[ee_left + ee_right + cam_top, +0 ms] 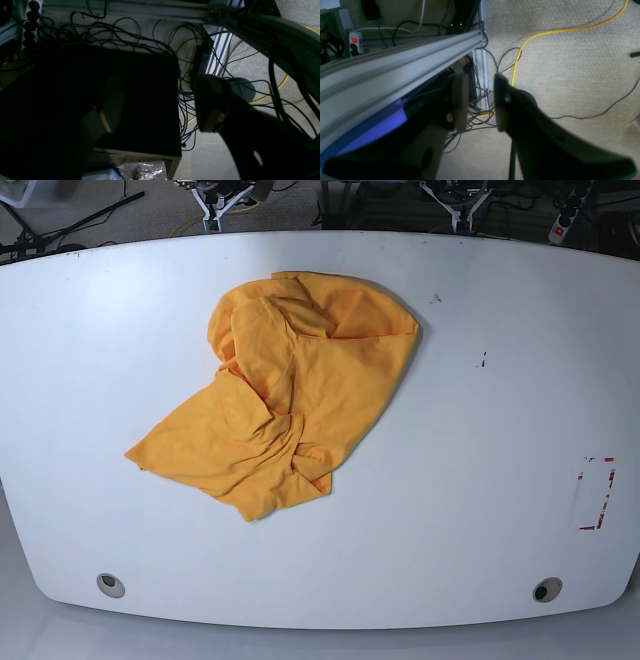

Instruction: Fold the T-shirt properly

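Observation:
The orange-yellow T-shirt [290, 400] lies crumpled and bunched on the white table [500, 430], left of centre, with one flap spread toward the front left. Both grippers show at the top edge of the base view. In the left wrist view my left gripper [160, 110] hangs over the floor beside a black box, jaws wide apart and holding nothing. My right gripper [480, 105] also points at the carpet floor, with a clear gap between its fingers and nothing in it. Neither wrist view shows the T-shirt.
A red rectangular marking [596, 492] sits at the table's right side, and two round holes [110, 584] [546, 589] lie near its front edge. Below the arms are a black box [140, 100], tangled cables, an aluminium frame rail [395, 60] and a yellow cable [545, 32].

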